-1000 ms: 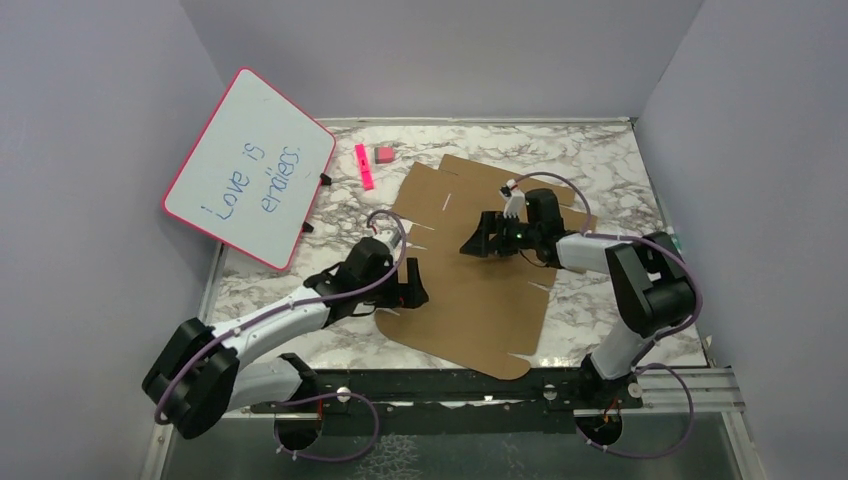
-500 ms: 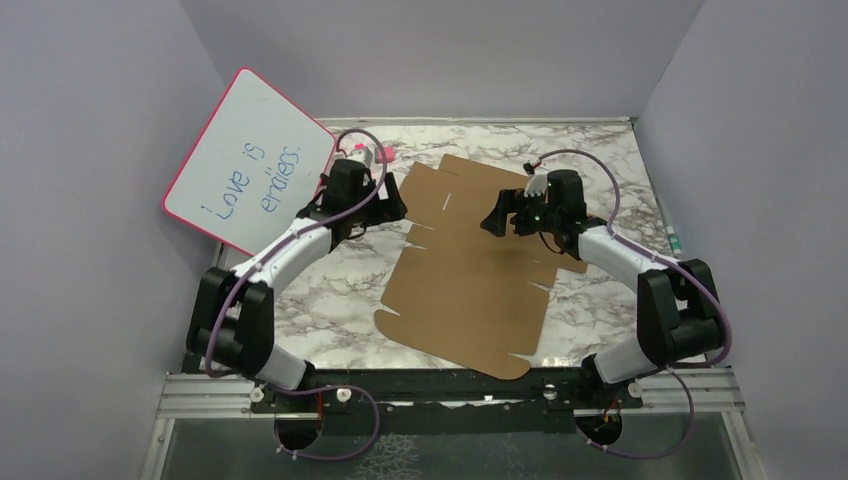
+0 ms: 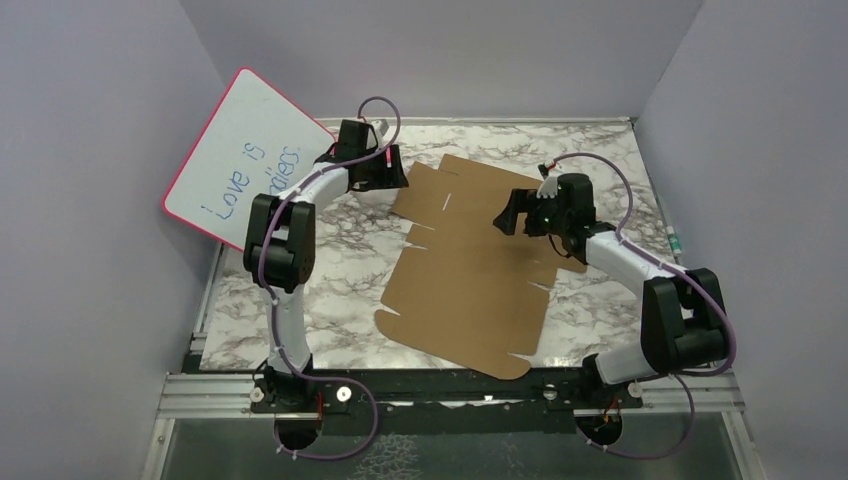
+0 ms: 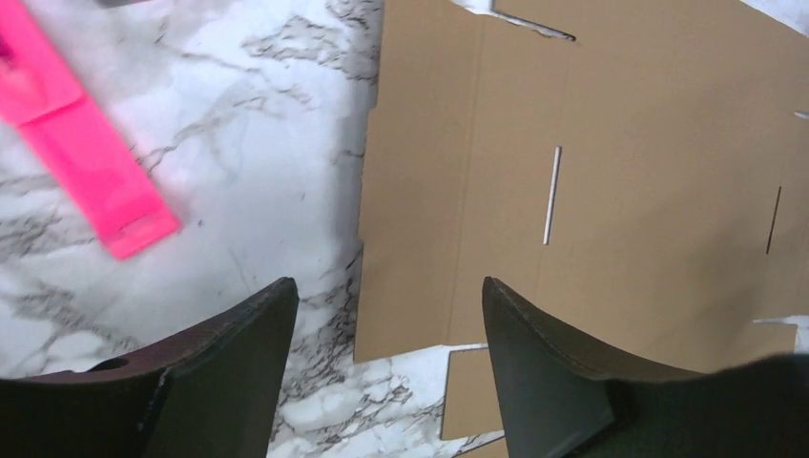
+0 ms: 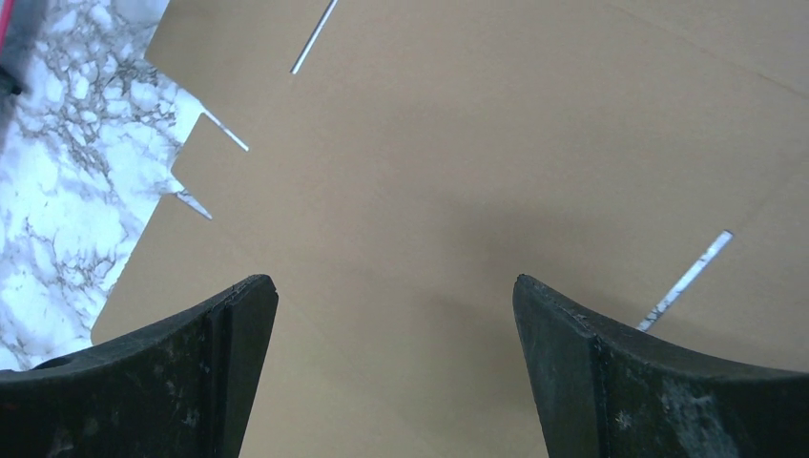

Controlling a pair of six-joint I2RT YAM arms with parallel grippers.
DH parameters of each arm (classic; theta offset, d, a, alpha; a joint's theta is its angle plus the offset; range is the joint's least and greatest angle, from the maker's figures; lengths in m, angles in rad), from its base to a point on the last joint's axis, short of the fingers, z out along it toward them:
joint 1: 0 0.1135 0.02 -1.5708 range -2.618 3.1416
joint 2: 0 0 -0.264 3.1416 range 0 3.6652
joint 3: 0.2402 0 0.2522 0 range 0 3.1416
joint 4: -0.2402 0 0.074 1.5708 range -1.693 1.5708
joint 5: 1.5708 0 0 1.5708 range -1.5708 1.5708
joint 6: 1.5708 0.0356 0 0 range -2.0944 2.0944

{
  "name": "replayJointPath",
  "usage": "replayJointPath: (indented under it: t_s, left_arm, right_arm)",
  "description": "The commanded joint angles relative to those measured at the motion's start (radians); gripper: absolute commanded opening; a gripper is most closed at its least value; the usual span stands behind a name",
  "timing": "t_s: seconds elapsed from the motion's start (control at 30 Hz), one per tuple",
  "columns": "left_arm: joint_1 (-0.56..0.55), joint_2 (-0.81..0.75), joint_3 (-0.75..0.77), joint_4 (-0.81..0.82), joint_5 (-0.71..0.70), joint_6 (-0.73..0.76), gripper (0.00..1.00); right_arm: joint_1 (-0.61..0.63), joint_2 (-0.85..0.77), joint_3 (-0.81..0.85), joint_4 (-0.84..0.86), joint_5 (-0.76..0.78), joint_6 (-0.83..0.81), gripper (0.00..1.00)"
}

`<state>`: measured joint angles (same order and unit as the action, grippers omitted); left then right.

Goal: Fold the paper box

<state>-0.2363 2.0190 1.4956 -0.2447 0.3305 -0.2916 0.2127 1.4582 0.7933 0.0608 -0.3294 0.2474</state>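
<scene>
Flat paper box (image 3: 480,275) on the tabletop (image 3: 330,270): its left edge lies directly under the left hand (image 4: 382,291), spread apart; the right hand (image 5: 396,286), also apart, hovers above its middle.

Light fell softly and evenly from above. In the overhead view the pale lilac walls (image 3: 100,150) were uniformly lit and splayed outward towards the edges, a mild wide-angle effect. The pink-framed whiteboard with blue writing (image 3: 250,170) read cleanly. Shadows were faint and blurred: a dim patch lay on the flat brown cardboard box blank (image 3: 470,290) beneath the right gripper (image 3: 505,218).

In the left wrist view the white-and-grey marble tabletop (image 4: 238,124) looked bright, nearly washed out, and the bright pink plastic strip (image 4: 86,143) was heavily saturated. The left gripper (image 4: 386,286) showed as dark, slightly soft shapes with little detail. In the right wrist view a broad, soft shadow darkened the cardboard towards the bottom, while the slits stayed crisp.
</scene>
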Motion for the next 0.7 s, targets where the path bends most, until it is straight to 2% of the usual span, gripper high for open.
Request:
replayJointPath:
  t_s: [0.0, 0.3, 0.5, 0.67]
  left_arm:
    - [0.002, 0.098, 0.132, -0.092, 0.128, 0.089, 0.67]
    - [0.004, 0.225, 0.225, -0.139, 0.182, 0.108, 0.49]
    - [0.012, 0.195, 0.207, -0.147, 0.208, 0.108, 0.2]
    - [0.021, 0.108, 0.14, -0.165, 0.209, 0.134, 0.05]
  right_arm:
    - [-0.018, -0.026, -0.015, 0.026, 0.031, 0.018, 1.0]
    - [-0.026, -0.001, 0.003, 0.016, 0.016, 0.023, 1.0]
    - [-0.027, -0.015, -0.006, 0.0, 0.013, 0.021, 1.0]
    - [-0.027, -0.02, -0.002, -0.014, -0.026, 0.025, 1.0]
